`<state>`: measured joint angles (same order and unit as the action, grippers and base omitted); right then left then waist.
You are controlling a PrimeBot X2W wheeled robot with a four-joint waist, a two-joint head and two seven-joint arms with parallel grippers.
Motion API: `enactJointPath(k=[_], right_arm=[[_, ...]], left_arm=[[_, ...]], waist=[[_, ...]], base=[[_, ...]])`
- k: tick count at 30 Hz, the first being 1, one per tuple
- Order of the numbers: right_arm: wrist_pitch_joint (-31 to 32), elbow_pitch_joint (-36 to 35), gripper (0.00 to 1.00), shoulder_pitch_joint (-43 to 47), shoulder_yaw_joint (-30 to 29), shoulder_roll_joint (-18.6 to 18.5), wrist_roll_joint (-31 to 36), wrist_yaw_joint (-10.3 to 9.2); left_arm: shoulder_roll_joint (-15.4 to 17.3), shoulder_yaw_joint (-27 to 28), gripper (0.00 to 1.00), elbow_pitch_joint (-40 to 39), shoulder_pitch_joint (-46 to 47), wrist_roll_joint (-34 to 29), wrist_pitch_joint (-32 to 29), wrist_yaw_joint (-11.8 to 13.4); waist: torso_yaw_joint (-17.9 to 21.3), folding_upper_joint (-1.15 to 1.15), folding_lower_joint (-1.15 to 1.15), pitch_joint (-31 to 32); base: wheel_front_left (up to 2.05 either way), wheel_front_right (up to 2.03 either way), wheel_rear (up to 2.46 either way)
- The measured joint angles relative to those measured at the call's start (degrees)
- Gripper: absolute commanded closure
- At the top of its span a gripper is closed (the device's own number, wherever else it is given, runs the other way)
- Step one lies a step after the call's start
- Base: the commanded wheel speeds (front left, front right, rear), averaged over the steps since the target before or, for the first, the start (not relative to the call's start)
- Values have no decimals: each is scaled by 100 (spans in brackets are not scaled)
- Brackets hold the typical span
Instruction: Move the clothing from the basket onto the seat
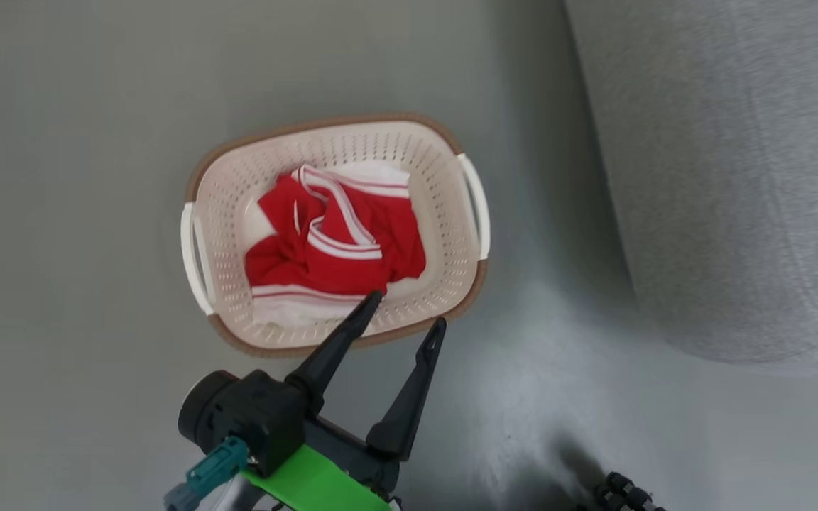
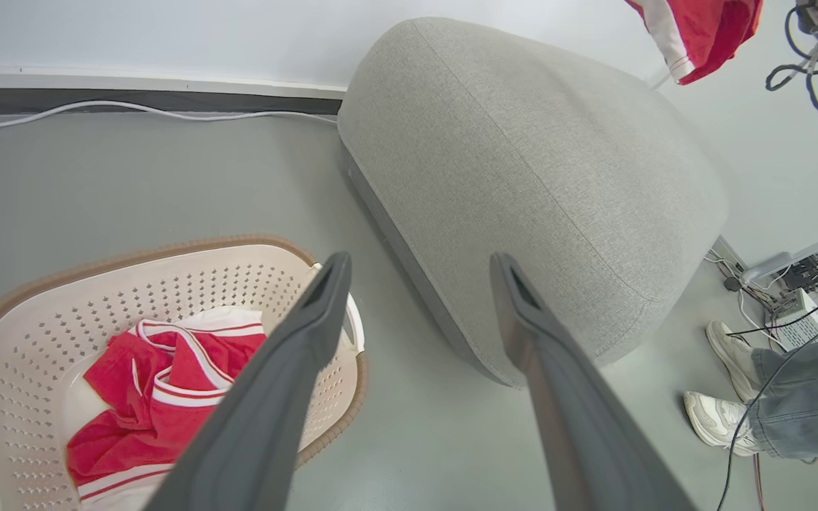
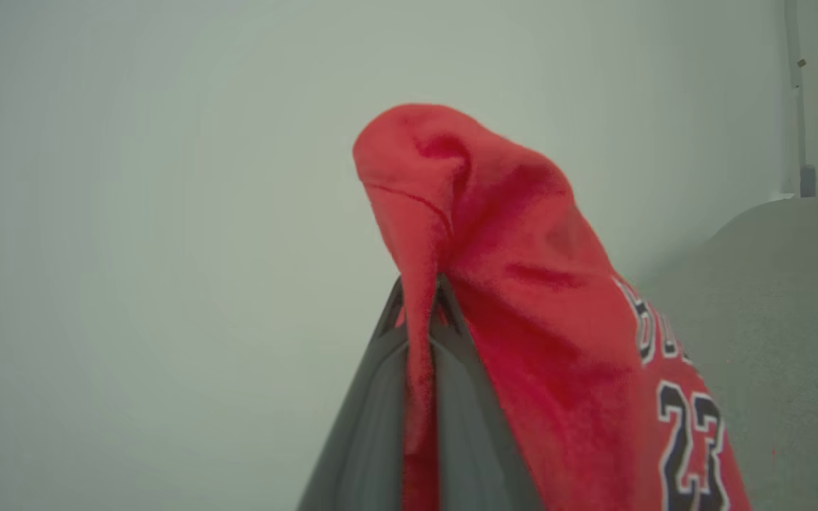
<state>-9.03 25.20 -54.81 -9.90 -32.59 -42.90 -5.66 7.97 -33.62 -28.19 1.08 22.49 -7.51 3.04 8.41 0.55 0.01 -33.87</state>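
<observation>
The right claw (image 3: 420,301) is pinched tight on a fold of a red jersey (image 3: 522,298), which drapes over its tips and hangs down one side, with a dark number printed on it. To do this step well, I judge it should carry the cloth fully over the seat (image 3: 792,298) before letting go. It should stay high enough that the hanging tail clears the seat's rounded edge. The left claw (image 1: 409,312) is spread wide and holds nothing, poised by the near rim of the basket (image 1: 444,213). More clothing (image 1: 338,241) lies crumpled in the middle of the basket's bottom: bright red, white-trimmed, thin-striped, limp. The basket stands on the floor (image 1: 61,213), near the seat but apart from it
</observation>
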Motion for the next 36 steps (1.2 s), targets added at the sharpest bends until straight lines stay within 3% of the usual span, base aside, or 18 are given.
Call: enactJointPath(k=[13, 19, 26, 27, 28, 29, 30, 31, 36], right_arm=[[5, 401, 100, -847, -85, -240, 5, -35], [-102, 677, 100, -982, 98, -409, 318, -44], [-213, 1079, 100, -971, 428, -308, 624, -48], [-235, 1145, 96, -969, 456, -303, 644, -48], [-268, 1221, 70, -963, 475, -266, 675, -49], [-288, 1303, 56, -953, 495, -186, 675, -49], [-288, 1391, 4, -940, 525, -81, 673, -49], [-288, 1462, 0, -911, 583, 12, 675, -48], [-394, 1634, 0, -832, 769, 221, 777, 15]], left_arm=[[201, 236, 0, -435, 277, -347, -2, 0], [291, 364, 0, -537, 584, -554, -8, -5], [310, 428, 0, -400, 730, -546, -1, -68], [310, 438, 0, -374, 755, -539, 0, -99], [310, 463, 0, -339, 791, -527, 9, -105], [308, 499, 0, -307, 832, -512, 25, -107], [307, 531, 0, -279, 866, -497, 54, -108], [304, 542, 0, -244, 905, -480, 78, -123], [210, 575, 0, -9, 1119, -321, 313, -253]], waist=[[-261, 0, 0, -1188], [-175, 0, 1, -1689], [41, 0, 0, -1974], [78, 0, 0, -1999], [112, 0, 0, -2017], [145, 0, 0, -2026], [175, 0, 0, -2027], [197, 0, 0, -2016], [238, 0, 0, -1848]], base=[[0, 0, 0], [0, 0, 0], [0, 0, 0], [0, 0, 0], [0, 0, 0], [0, 0, 0], [0, 0, 0], [0, 0, 0], [0, 0, 0]])
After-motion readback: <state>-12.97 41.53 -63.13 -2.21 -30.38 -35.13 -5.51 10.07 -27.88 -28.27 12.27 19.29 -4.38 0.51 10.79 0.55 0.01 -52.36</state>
